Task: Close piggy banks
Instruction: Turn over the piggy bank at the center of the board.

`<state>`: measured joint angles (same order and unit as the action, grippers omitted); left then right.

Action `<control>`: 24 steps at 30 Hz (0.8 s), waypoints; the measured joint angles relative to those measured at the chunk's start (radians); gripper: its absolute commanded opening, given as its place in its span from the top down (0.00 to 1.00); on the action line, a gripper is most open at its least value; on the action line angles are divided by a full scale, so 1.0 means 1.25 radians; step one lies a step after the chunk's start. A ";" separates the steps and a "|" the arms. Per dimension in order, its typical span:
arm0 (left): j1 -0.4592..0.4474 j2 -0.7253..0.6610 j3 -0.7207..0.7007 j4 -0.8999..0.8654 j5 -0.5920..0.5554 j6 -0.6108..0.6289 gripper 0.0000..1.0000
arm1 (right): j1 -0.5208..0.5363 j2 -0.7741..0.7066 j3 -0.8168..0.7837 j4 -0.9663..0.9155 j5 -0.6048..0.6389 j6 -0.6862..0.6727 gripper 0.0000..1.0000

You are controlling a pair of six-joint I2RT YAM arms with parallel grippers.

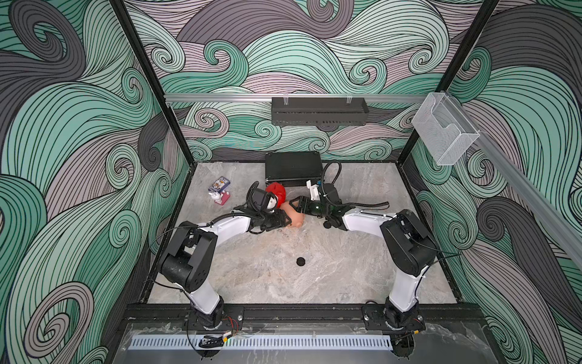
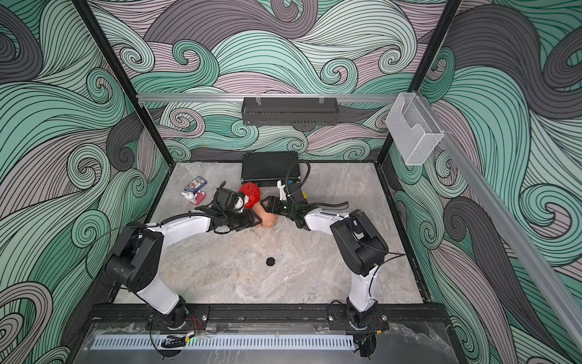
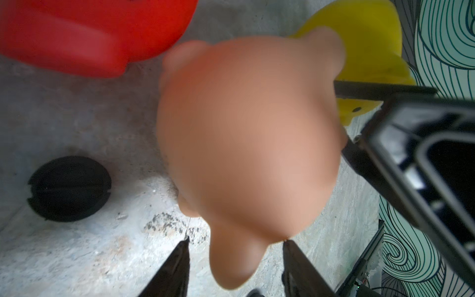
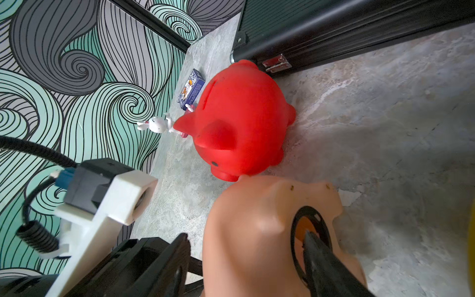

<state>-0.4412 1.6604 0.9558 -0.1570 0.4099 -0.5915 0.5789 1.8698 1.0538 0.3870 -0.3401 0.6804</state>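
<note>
The peach-pink piggy bank [image 1: 294, 220] lies tipped between both grippers at mid-table. My left gripper [image 3: 235, 241] has its jaws on either side of the pig's blurred lower part [image 3: 239, 144], and one finger touches it. My right gripper [image 4: 245, 235] is open. One of its fingers [image 4: 321, 259] reaches into the round belly hole [image 4: 299, 223], and the other stands off the pig's side. The red piggy bank [image 1: 277, 190] stands upright just behind, its snout against the peach pig. The yellow piggy bank [image 3: 365, 33] is beyond them, mostly hidden by my right arm in both top views.
One black round plug [image 1: 300, 261] lies alone toward the front, and another [image 3: 69, 189] lies beside the pigs. A black case [image 1: 293, 170] stands against the back wall. A blue card box [image 1: 219, 184] and a white bunny figure [image 1: 217, 198] sit at the back left.
</note>
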 measured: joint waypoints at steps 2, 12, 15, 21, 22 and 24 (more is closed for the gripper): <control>0.000 0.004 0.005 -0.004 -0.002 0.000 0.44 | 0.000 0.006 -0.001 0.016 0.003 -0.007 0.25; 0.000 0.006 0.024 -0.012 -0.016 0.006 0.39 | 0.000 0.053 -0.001 0.065 0.017 -0.021 0.24; 0.000 0.006 0.025 -0.013 -0.020 0.006 0.38 | 0.000 0.053 -0.001 0.078 0.020 -0.022 0.24; 0.000 0.006 0.049 -0.026 -0.044 0.004 0.36 | 0.000 0.053 -0.001 0.096 0.021 -0.021 0.24; 0.000 0.006 0.053 -0.026 -0.048 0.003 0.36 | 0.000 0.053 -0.001 0.100 0.021 -0.021 0.24; 0.001 0.006 0.062 -0.026 -0.053 0.002 0.36 | 0.000 0.053 -0.001 0.107 0.021 -0.021 0.25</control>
<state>-0.4404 1.6684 1.0328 -0.1890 0.3435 -0.5884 0.5789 1.9362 1.0527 0.5213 -0.3134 0.6537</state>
